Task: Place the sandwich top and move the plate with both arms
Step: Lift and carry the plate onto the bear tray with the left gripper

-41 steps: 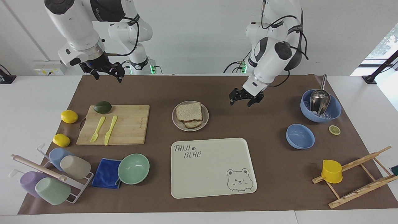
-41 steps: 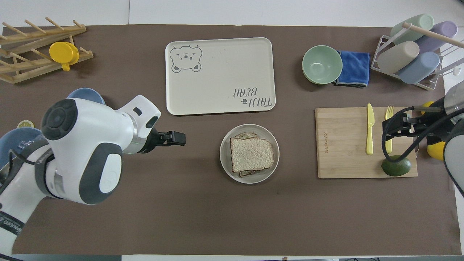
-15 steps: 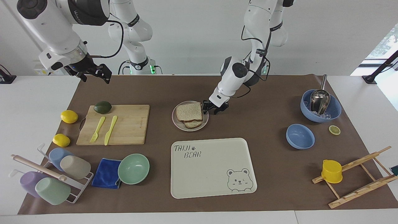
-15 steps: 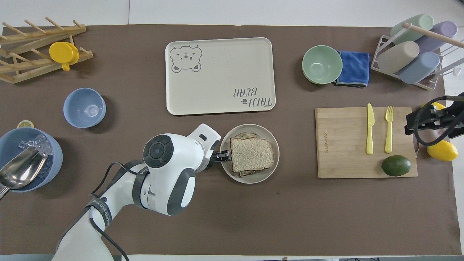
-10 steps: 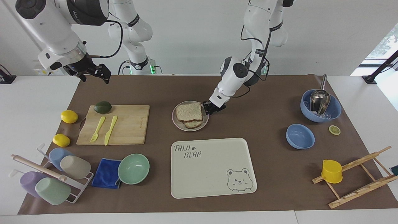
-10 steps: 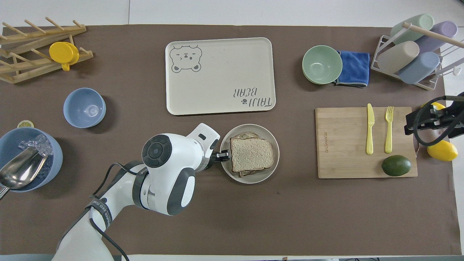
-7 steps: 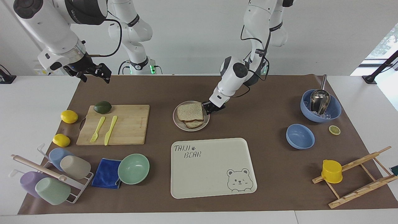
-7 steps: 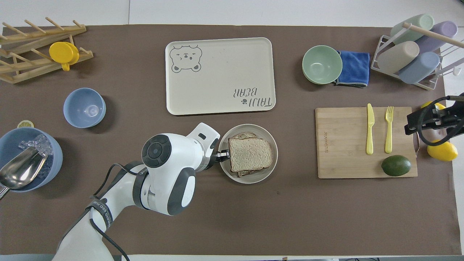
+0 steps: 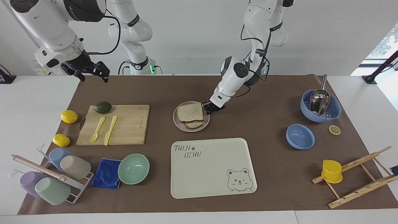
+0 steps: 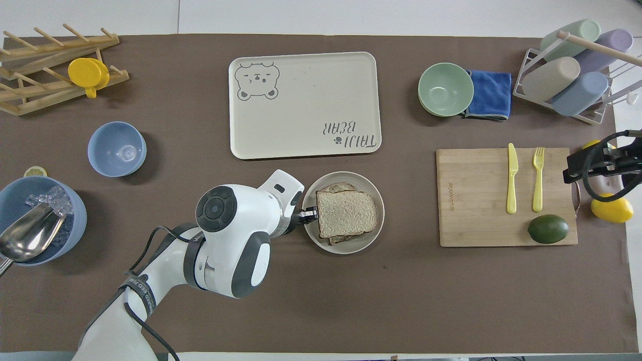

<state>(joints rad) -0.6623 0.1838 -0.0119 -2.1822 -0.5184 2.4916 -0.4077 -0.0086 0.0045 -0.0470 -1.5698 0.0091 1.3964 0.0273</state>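
**Left arm takes the plate by its rim, bread already on**

Brown matting covers the table, with white wall along the top of the facing view. At the centre of that frame the plate (image 9: 191,116) carries the sandwich top (image 9: 190,112), laid over a lower slice that peeks out beneath it. The left gripper (image 9: 210,107) sits at the plate's edge toward the left arm's end, its fingers drawn narrow on the rim. The right gripper (image 9: 90,71) waits in the upper left of the facing view, over the mat's corner, above the cutting board (image 9: 114,124); it is open.

Judging from this, the bread step looks done and the move remains. A one-sided pinch is the risk: lifting could tip the plate and slide the slices off, and dragging it could snag on the tray (image 9: 213,167) lying just below it in the frame.

Only the facing view shows the fingers down at rim level. In the overhead view the left arm's bulk hides most of that gripper, yet the top slice's offset from the one under it reads more plainly there.
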